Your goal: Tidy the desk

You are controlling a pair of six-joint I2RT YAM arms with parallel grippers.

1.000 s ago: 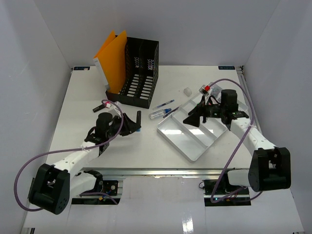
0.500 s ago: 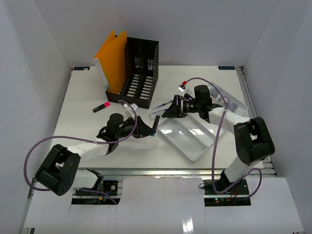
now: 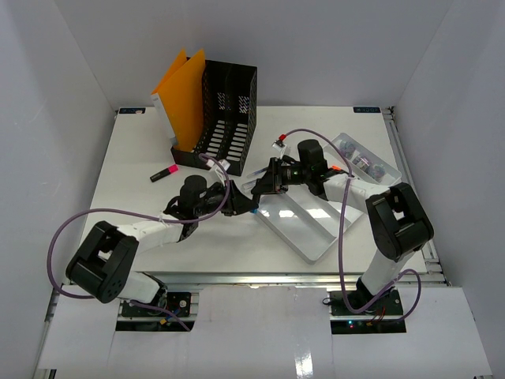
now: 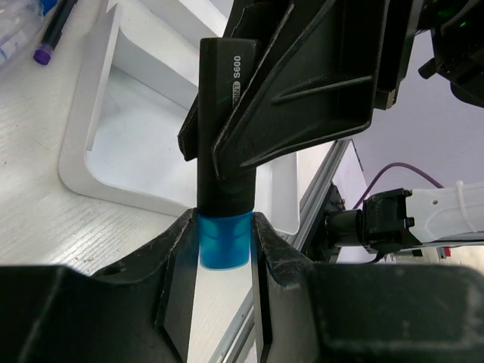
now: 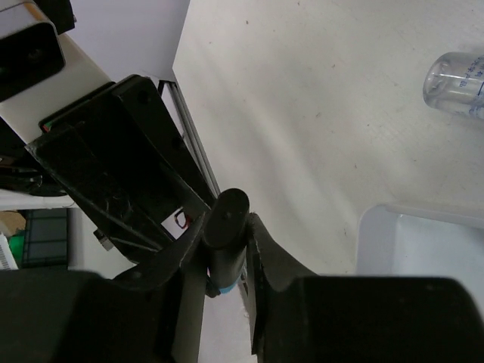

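- Top view, location: the desk point(image 3: 134, 150) fills the middle of the frame. The work point is at frame centre, just beside the upper-left corner of the tray point(image 3: 300, 229).
- Top view, grip state: the left gripper point(image 3: 239, 204) and the right gripper point(image 3: 264, 185) meet tip to tip. Both are clamped on 1 marker point(image 3: 252, 197).
- Top view, procedure: this is probably a hand-over or a cap pull; the views do not settle which.
  - Keep both grips in line with the marker's axis.
  - Loosen 1 grip only when the other is firm.
  - Avoid side load, which could tilt the marker out of the jaws.
- Top view, count:
  - 2 arms
  - 1 tray
  - 1 black file holder point(image 3: 229, 110), upper centre
  - 1 orange folder point(image 3: 183, 91) leaning on it
  - 1 pink-and-black marker point(image 3: 163, 173), left of centre
  - 1 clear box point(image 3: 364, 160), right
- Left wrist view: the left fingers, set narrow, pinch the marker's blue end point(image 4: 224, 242) at bottom centre. The right gripper's fingers close on the black barrel above it. 1 pen and 1 clear vial lie in the upper-left corner, partly cut off.
- Right wrist view: the right fingers, set narrow, hold the marker's black tip at bottom centre. 1 clear vial point(image 5: 457, 83) lies on the desk at upper right, and 1 tray corner shows at lower right.
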